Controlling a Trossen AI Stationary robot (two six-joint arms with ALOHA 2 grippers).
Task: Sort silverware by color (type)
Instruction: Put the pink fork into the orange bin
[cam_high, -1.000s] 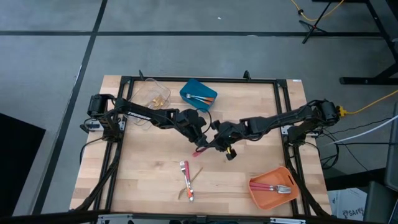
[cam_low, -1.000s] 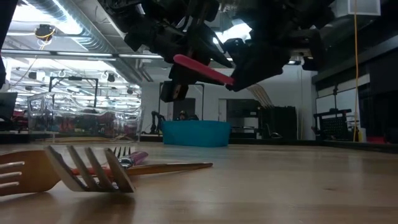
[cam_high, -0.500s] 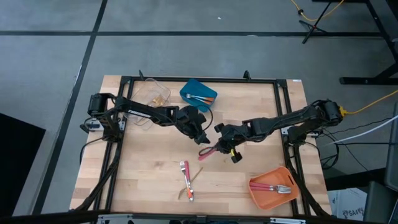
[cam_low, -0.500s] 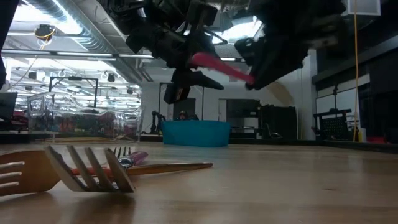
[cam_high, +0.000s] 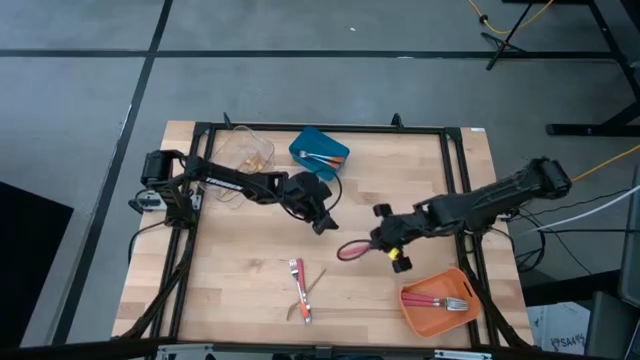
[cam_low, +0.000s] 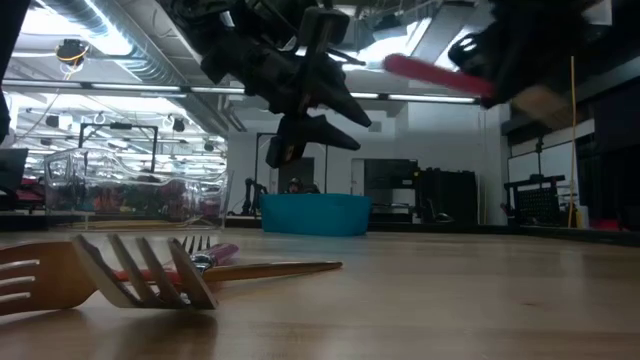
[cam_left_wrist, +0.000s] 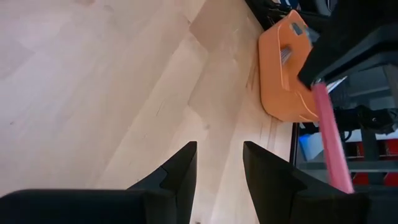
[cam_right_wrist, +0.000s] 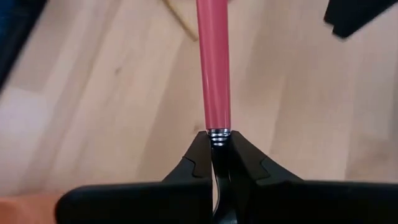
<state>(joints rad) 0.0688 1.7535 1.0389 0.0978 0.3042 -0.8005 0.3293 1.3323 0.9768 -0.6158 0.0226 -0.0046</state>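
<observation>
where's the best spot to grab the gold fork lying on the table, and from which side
Grip the gold fork around the middle of its slim handle, coming straight down from above with the fingers across its width. It lies flat on the table, beside and partly against the pink-handled utensil, so the free end away from that neighbour is probably safer. The left end effector is empty and open.

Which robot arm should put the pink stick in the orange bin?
The right. Its hand already grips the pink-handled utensil close to the orange bin; the left hand is open, empty and farther away.

Pale matt wood table (cam_high: 240, 280), glossy pink plastic-looking handle (cam_right_wrist: 213, 62)
</observation>
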